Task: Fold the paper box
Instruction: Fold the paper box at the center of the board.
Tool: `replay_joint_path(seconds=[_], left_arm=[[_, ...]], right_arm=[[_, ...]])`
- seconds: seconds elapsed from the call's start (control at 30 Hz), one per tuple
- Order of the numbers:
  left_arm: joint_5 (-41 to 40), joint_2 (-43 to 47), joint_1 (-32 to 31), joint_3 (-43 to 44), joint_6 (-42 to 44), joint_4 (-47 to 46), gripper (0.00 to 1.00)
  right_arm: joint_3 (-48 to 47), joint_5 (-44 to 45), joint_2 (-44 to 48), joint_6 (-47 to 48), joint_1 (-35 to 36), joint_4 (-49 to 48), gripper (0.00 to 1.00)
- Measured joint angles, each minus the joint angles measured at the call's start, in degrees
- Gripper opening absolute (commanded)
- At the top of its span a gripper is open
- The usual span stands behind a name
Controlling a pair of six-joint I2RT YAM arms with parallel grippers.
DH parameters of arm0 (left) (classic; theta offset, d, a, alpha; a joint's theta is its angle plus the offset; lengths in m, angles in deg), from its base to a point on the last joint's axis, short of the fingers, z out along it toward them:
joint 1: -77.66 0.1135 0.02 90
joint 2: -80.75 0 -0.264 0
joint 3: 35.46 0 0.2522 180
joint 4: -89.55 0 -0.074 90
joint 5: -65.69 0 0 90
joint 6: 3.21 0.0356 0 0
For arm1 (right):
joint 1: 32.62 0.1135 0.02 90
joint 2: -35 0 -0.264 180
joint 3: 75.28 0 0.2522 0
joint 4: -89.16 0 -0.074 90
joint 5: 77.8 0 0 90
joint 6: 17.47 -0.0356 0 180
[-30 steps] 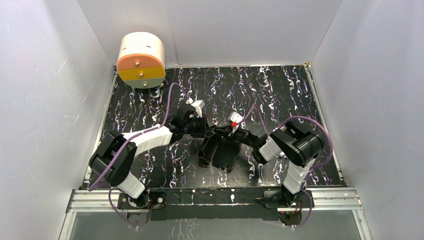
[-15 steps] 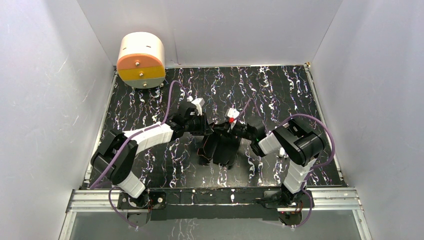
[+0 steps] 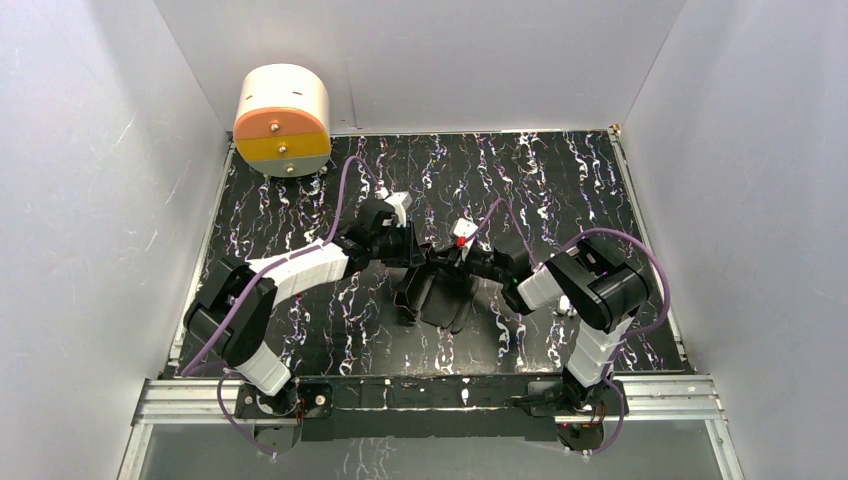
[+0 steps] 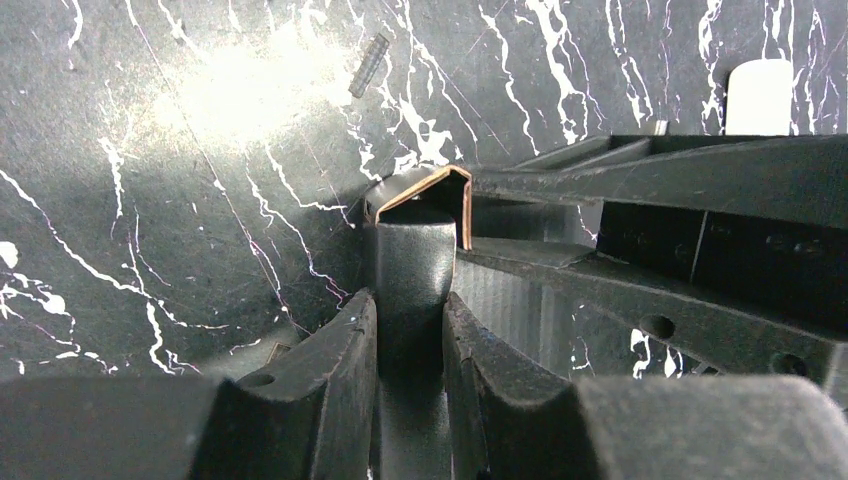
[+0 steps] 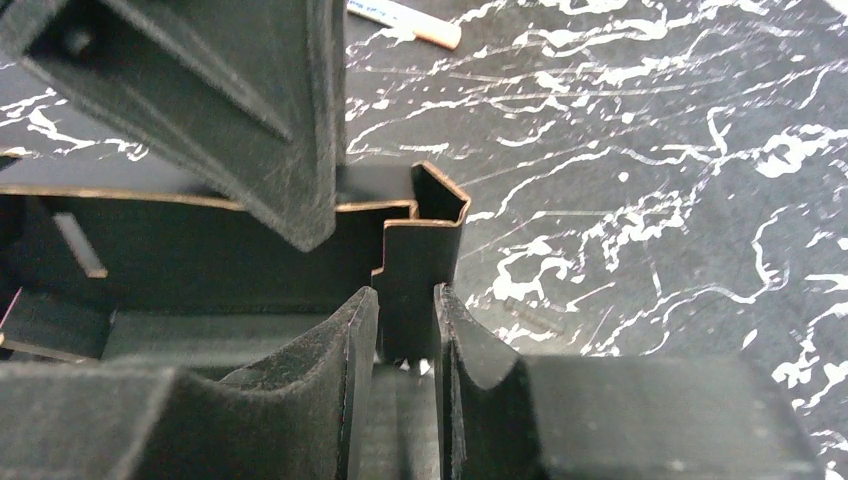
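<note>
Black paper box (image 3: 440,296) sits mid-fold: left gripper (image 4: 408,305) pinches its flap, right gripper (image 5: 405,300) straddles another, grip unclear; next probably means tucking flaps inward.

Lab test cell, white walls (image 3: 90,200), marbled tabletop (image 3: 560,180)

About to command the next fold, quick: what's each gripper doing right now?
Left gripper: closed on a flap of the paper box.
Right gripper: a box flap sits between its fingers; clamped or loose cannot be told.
</note>
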Motion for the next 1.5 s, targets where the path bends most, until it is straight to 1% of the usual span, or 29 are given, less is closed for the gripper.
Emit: replay_joint_path(seconds=[0.13,0.27,0.37,0.57,0.67,0.77,0.87,1.03,1.2,1.37,1.5], left_arm=[[-0.2,-0.22,-0.09,1.27,1.29,1.33,0.08],[-0.22,-0.68,-0.35,2.8,3.65,2.23,0.08],[0.02,-0.96,-0.35,3.3,5.6,2.54,0.08],[1.18,-3.1,-0.35,5.81,9.44,4.46,0.08],[2.36,-4.15,-0.35,6.95,11.02,5.57,0.08],[3.45,-4.66,-0.35,8.2,12.63,6.49,0.08],[4.66,-4.7,-0.35,9.27,14.32,7.15,0.08],[6.05,-4.74,-0.35,10.95,16.83,8.41,0.08],[6.64,-4.81,-0.35,11.34,18.49,9.22,0.08],[7.61,-6.34,-0.35,11.52,19.54,9.6,0.08],[8.57,-7.32,-0.33,11.61,20.11,9.92,0.08]], right_arm=[[2.16,0.07,2.32,-0.74,0.0,3.19,0.39],[3.39,0.02,7.93,-1.51,-0.55,7.98,0.43],[3.41,-1.2,12.92,-2.12,-2.36,10.64,0.44],[3.08,-5.42,20.48,-1.97,-7.67,18.91,0.44],[1.4,-7.28,21.77,-1.29,-10.14,23.39,0.42],[-0.83,-9.64,21.16,-0.07,-12.26,26.12,0.42],[-4.55,-11.87,17.97,2.05,-13.35,28.41,0.43],[-9.42,-14.21,11.72,6.58,-13.4,32.63,0.44],[-13.11,-15.63,7.69,11.37,-13.42,37.7,0.44],[-18.51,-20.33,4.44,16.04,-13.4,42.95,0.44],[-21.0,-23.87,1.97,18.97,-13.42,46.34,0.44]])
